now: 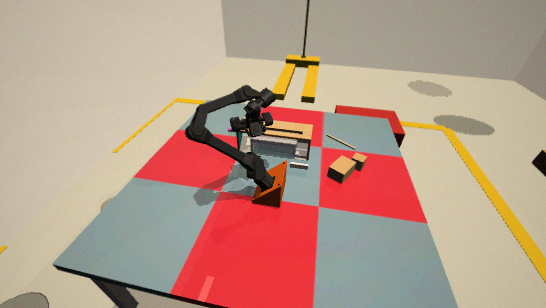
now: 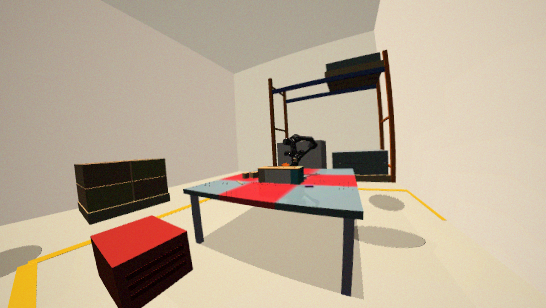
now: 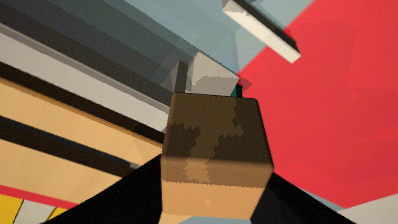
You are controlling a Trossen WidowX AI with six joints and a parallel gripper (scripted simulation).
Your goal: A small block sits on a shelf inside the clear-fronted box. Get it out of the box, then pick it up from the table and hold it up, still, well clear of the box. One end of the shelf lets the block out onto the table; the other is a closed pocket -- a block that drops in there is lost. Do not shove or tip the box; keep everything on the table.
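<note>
The hand is closed on the block, which is out of the box and off the table. It appears to be at the final hold, though the hand seems to be over or near one end of the box, perhaps not yet well clear of it.

A slip is the main risk: if the fingers grip only part of the block, a jerk or a sudden stop could let it turn or drop onto the box. Swinging the arm sideways while too low could knock the box with the block or a finger, and shove it. A slow rise first, then a move away, would avoid both; after that, any tremor would spoil the stillness.

The wrist view shows the block between the fingers, which neither the top nor the exterior view lets me make out. The top view gives the clear front, and also the stick and the white bar lying on the table. The exterior view has the box from behind, with the hand higher than its top.
</note>
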